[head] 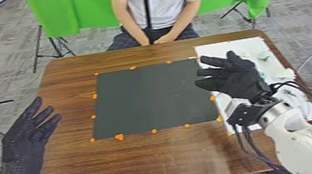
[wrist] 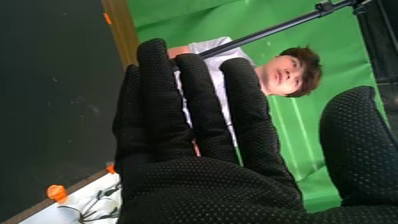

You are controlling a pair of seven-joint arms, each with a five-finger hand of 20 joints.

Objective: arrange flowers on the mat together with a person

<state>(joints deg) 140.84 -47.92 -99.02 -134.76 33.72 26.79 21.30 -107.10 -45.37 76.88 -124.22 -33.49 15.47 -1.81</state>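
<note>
While holding right hand [head: 238, 81] with fingers slightly apart over white board [head: 213, 48], beside dark mat [head: 150, 98] on worktop [head: 76, 173], seems at picking step, so needs next careful lowering and closing round a flower.

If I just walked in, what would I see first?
Probably the robot's black right hand near the right edge of the dark mat, and its left hand by the left edge of the table. Then the bright green curtain behind, and the orange bits around the mat.
</note>
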